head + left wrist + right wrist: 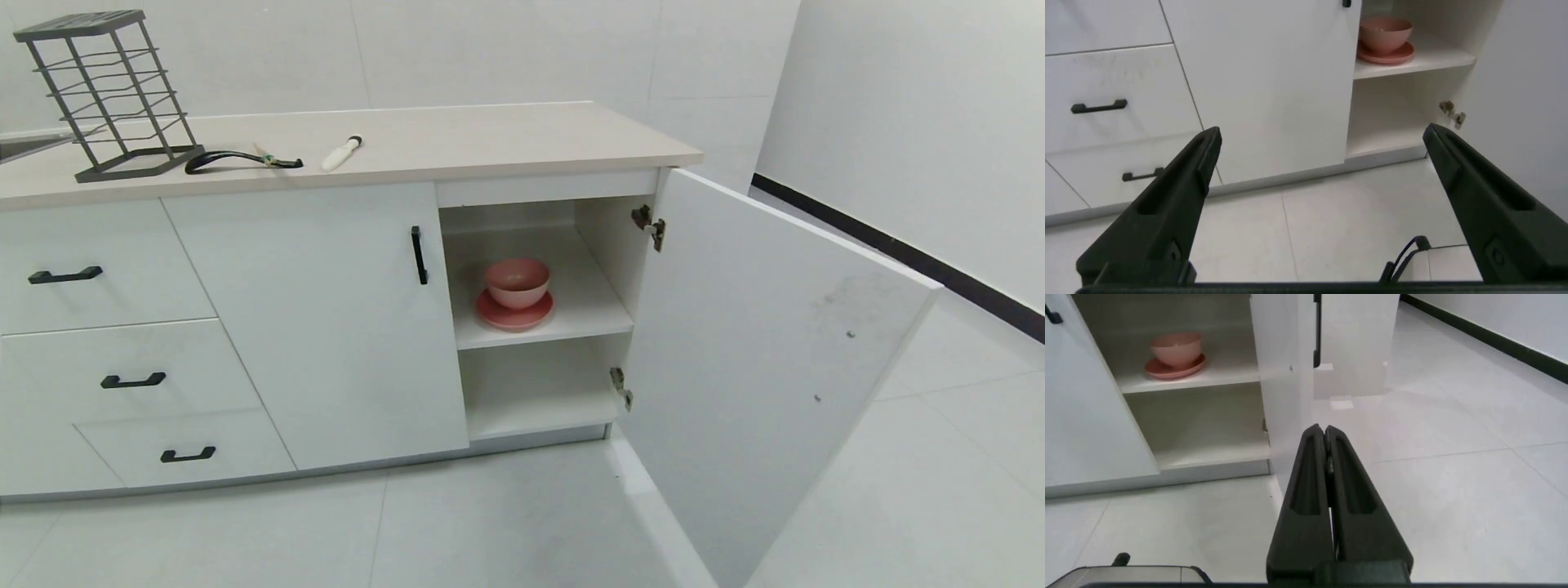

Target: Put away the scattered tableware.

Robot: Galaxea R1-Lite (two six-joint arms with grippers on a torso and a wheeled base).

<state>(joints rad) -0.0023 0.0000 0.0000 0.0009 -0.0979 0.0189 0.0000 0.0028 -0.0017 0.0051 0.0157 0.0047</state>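
Bowl [517, 282] stacked on plate [514, 315] near the shelf's [584, 299] front edge saves space, we judge; left tool [1321, 139] spread, right tool [1324, 437] closed empty.

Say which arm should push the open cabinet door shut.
Right, probably. The open door swings out on the robot's right, and the right gripper, jaws shut, points near its edge. The left gripper, jaws open, faces the closed door.

The left gripper [1320, 137] hangs low in front of the cabinet [1266, 82], jaws spread wide apart. The right gripper [1325, 434] hangs low before the cabinet's open door, jaws pressed together, empty.
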